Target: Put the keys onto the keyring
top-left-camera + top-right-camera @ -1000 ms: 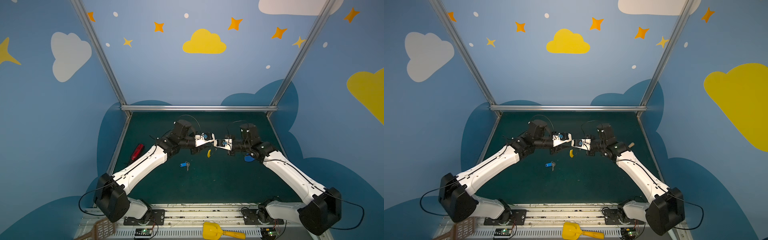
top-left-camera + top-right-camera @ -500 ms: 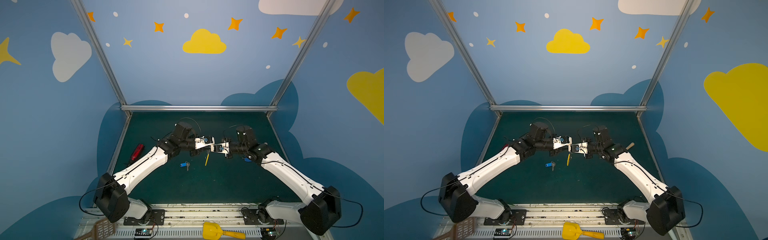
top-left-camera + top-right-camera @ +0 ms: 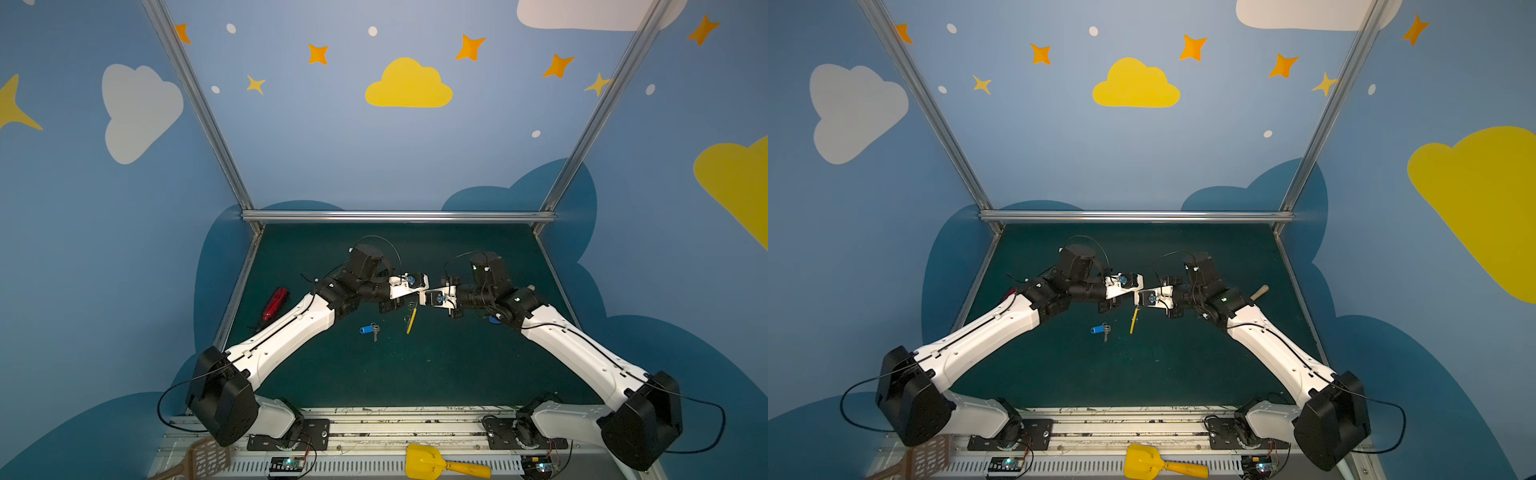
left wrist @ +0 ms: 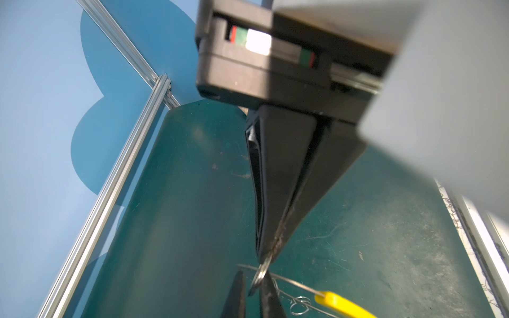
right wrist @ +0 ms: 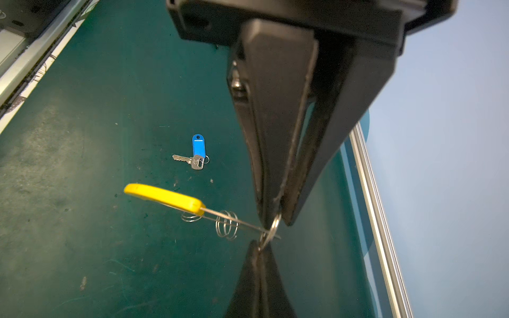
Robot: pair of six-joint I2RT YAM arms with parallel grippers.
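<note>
A dark green table mat [image 3: 415, 374] fills the floor of the blue-walled cell. Above its middle, the white and black left arm [image 3: 291, 336] and right arm [image 3: 573, 345] meet tip to tip. The right gripper [image 5: 275, 213] is pinched closed on one small silver ring [image 4: 260, 276], and the left gripper is slightly open around it. This ring is threaded on the thin grey metal keyring with a yellow sleeve [image 5: 187, 202], which hangs below it; whether its lower end touches the mat cannot be told. The keys, a small silver key joined to an oblong blue plastic tag [image 5: 197, 155], lie flat on the mat near the keyring, apart from it and from both grippers.
</note>
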